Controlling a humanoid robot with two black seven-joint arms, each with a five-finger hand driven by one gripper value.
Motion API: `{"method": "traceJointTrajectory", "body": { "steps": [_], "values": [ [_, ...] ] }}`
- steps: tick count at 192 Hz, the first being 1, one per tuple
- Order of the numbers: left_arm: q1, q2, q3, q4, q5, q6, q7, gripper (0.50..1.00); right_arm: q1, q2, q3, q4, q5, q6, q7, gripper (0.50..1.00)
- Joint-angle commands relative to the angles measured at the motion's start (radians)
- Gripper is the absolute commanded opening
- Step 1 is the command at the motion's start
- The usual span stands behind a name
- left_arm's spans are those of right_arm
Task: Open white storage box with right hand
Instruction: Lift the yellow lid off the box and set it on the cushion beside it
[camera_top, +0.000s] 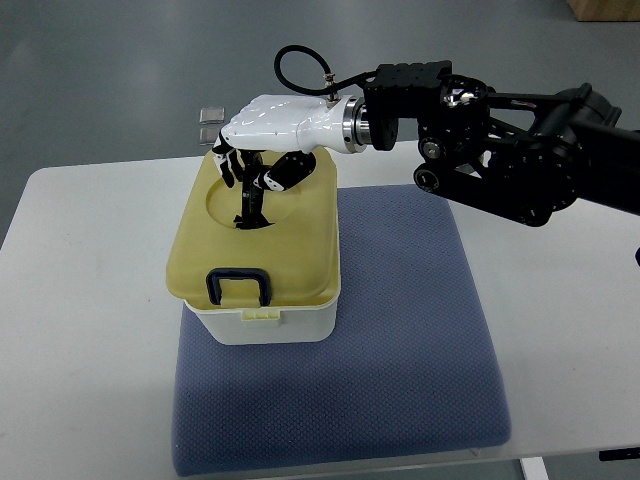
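Observation:
The white storage box (265, 322) stands on the left part of a blue-grey mat, closed by a pale yellow lid (300, 255). A dark blue latch (238, 285) sits at the lid's front edge. A round recess in the lid holds a black handle (248, 212) that stands upright. My right hand (252, 172), white with black fingers, reaches in from the right over the far half of the lid. Its fingers and thumb curl down around the top of the black handle. The lid rests on the box. The left arm does not show.
The blue-grey mat (400, 340) covers the middle of the white table (560, 330). The right arm's black forearm (500, 150) spans the back right above the table. Two small shiny objects (210, 122) lie just behind the box near the table's far edge.

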Motion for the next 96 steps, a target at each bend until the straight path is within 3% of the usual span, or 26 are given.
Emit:
{"method": "traceJointTrajectory", "body": {
  "steps": [1, 51, 96],
  "values": [
    [0.0, 0.0, 0.001, 0.001, 0.0, -0.001, 0.0, 1.0, 0.024, -0.016, 0.007, 0.008, 0.008, 0.001, 0.004, 0.5],
    [0.0, 0.0, 0.001, 0.003, 0.0, -0.001, 0.0, 1.0, 0.053, -0.119, 0.009, 0.08, 0.012, 0.007, 0.026, 0.5],
    [0.0, 0.0, 0.001, 0.006, 0.0, -0.001, 0.0, 1.0, 0.051, -0.285, 0.011, 0.181, 0.017, 0.01, 0.044, 0.5]
  ]
}}
